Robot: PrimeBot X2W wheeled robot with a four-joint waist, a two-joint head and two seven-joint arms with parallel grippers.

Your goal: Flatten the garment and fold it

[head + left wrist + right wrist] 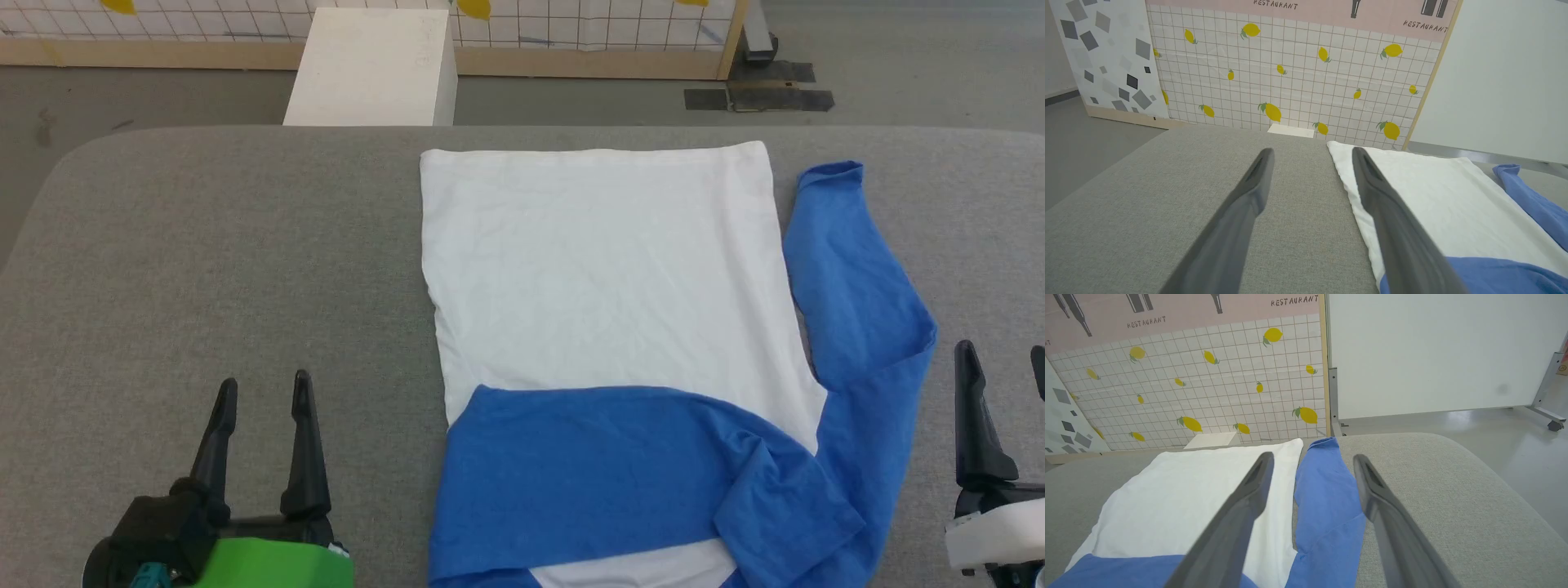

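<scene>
left jaws: the left gripper [261, 390] is sitting at the lower left of the head view with its jaws apart, holding nothing.
right jaws: the right gripper [1000, 359] is waiting at the lower right edge, jaws apart and empty too.
garment: the garment [604, 269] is lying flat in the middle of the gray tabletop [204, 245], white body spread out.
sleeves: one blue sleeve [596, 465] is lying folded across the body; the other sleeve [857, 278] is sticking out on the right side.
step: I think the sleeve folding is going on.
next: the right gripper probably needs to pinch the loose sleeve and bring it over the white part.
</scene>
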